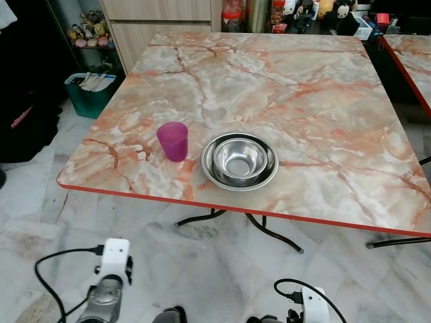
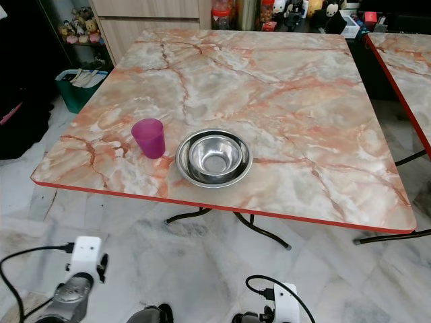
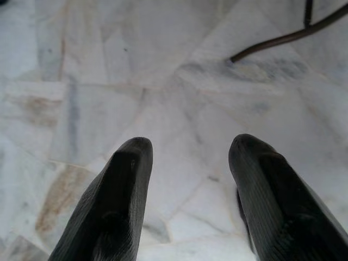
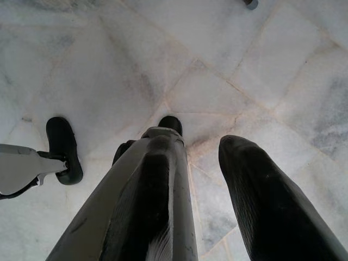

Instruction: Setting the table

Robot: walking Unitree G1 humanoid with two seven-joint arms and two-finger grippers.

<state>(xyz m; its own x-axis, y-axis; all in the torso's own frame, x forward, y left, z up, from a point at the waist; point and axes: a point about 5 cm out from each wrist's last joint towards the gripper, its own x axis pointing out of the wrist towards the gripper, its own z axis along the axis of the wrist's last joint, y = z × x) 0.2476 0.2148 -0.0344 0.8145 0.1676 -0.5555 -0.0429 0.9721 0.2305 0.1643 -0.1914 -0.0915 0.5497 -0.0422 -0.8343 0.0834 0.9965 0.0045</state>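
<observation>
A pink-and-cream marble-pattern table (image 1: 283,87) with a red rim stands before me. Near its front edge a purple plastic cup (image 1: 173,140) stands upright. Just to its right, a little apart from it, sits an empty steel bowl (image 1: 239,161). Both arms hang low in front of the table, the left arm (image 1: 111,269) and the right arm (image 1: 311,304) over the marble floor. In the left wrist view my left gripper (image 3: 187,149) is open with bare floor between its fingers. In the right wrist view my right gripper (image 4: 198,142) is open too, holding nothing.
A second table (image 1: 412,57) of the same kind stands close on the right. A green bin (image 1: 91,94) sits on the floor at the left, with a wooden cabinet (image 1: 158,20) and shelves of small toys behind. Black table legs (image 1: 269,232) splay out under the front edge.
</observation>
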